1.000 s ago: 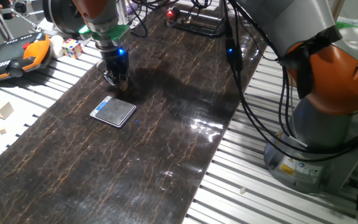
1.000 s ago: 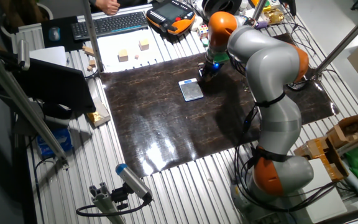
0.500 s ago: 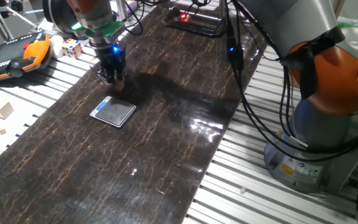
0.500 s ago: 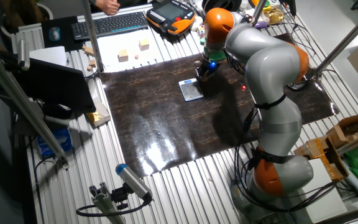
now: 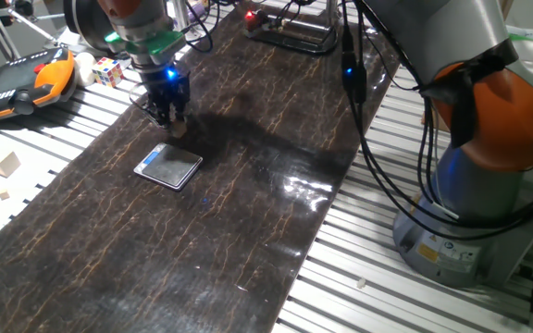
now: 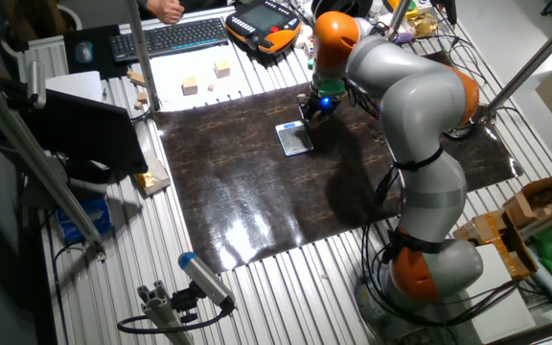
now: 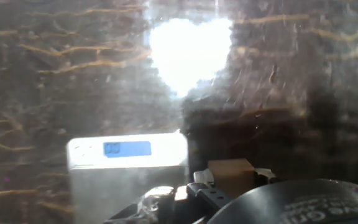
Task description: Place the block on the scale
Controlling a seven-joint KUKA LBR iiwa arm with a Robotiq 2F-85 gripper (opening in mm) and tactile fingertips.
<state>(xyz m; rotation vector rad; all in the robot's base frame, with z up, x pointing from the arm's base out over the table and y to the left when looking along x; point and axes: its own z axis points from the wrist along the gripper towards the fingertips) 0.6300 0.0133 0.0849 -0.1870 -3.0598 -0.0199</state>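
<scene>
Hand view, nearest item: end effector (image 7: pixel 229 186), fingers drawn narrow around the block (image 7: pixel 231 172), a small tan wooden cube seen between the dark finger parts at the lower edge of the picture. Just beyond and to the left of the block: the scale (image 7: pixel 126 163), silver-white end with a lit blue display facing the camera; the block appears to hang above the dark mat beside the scale rather than over it, though glare and blur make this uncertain. Past the scale: a bright reflected light patch on the dark brown veined mat (image 7: pixel 55 81). One fixed view: scale (image 5: pixel 168 166) lying flat on the mat (image 5: pixel 183 240), dark blue-grey top, pale rim; end effector (image 5: pixel 170 117) poised just behind the scale's far edge, a blue light glowing on the wrist above it; the block itself is just visible between the fingertips. Left of the scale, off the mat on the slatted counter (image 5: pixel 54 139): pale wooden blocks (image 5: pixel 5 165). Farther behind the scale: a multicoloured puzzle cube (image 5: pixel 107 70) and an orange-and-black handheld pendant (image 5: pixel 21 83). The other fixed view: end effector (image 6: pixel 315 111) near the scale (image 6: pixel 295 139); beyond, a keyboard (image 6: pixel 168 38).
</scene>
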